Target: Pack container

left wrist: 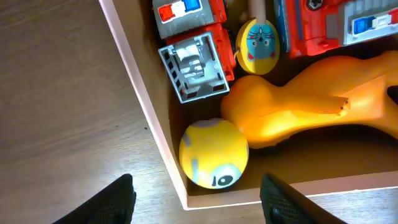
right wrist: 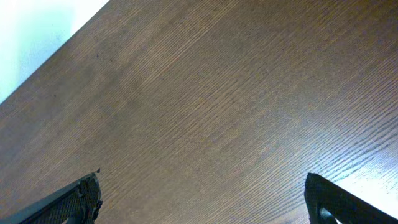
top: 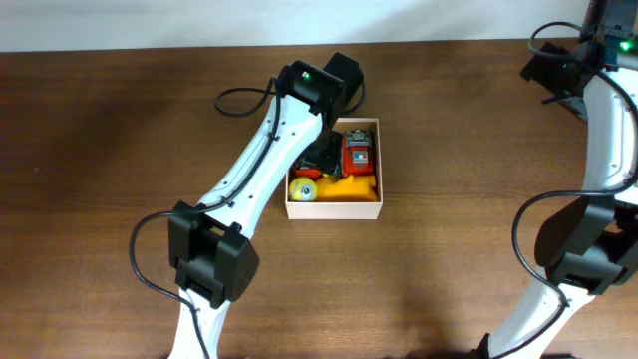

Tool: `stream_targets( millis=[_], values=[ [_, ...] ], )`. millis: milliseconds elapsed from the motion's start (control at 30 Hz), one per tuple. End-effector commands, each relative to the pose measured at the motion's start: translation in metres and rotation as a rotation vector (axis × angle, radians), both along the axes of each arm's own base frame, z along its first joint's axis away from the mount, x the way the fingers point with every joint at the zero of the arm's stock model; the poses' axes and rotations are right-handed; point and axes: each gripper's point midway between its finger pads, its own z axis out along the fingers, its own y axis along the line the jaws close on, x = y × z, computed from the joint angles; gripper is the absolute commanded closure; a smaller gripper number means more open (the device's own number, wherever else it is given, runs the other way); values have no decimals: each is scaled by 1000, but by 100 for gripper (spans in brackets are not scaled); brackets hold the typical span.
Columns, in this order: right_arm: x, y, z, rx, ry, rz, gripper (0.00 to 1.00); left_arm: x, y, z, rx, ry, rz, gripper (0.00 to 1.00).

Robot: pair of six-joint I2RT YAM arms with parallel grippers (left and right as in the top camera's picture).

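The container (top: 334, 209) is a small white-walled box with a brown inside, at the middle of the table. In it lie a yellow ball (left wrist: 213, 152), an orange figure (left wrist: 298, 112), a red and grey fire truck (left wrist: 189, 53), a second red truck (left wrist: 336, 25) and a round yellow face toy (left wrist: 258, 46). My left gripper (left wrist: 196, 205) hovers open over the container's near left corner, just short of the ball, holding nothing. It shows as a dark shape (top: 317, 162) in the overhead view. My right gripper (right wrist: 202, 208) is open above bare wood.
The brown wooden table (top: 120, 150) runs to a white edge at the back. The left arm (top: 249, 179) slants from the front left to the container. The right arm (top: 608, 120) stands at the far right, away from the box.
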Motion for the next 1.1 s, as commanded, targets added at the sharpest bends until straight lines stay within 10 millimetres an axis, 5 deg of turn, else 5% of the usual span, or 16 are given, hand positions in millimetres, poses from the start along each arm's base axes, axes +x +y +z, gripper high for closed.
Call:
stream_targets(
  millis=[0, 300, 433, 533, 1067],
  values=[
    [0, 1, -1, 7, -2, -9, 1, 2, 5, -2, 19, 3, -3, 34],
    [0, 1, -1, 7, -2, -9, 1, -15, 2, -4, -11, 82, -5, 35],
    [0, 1, -1, 7, -2, -9, 1, -19, -1, -6, -17, 101, -12, 48],
    [0, 1, -1, 7, -2, -9, 1, -22, -9, -12, -38, 110, -22, 49],
    [0, 1, -1, 7, -2, -9, 1, -46, -10, -64, 3, 214, -41, 49]
  ],
)
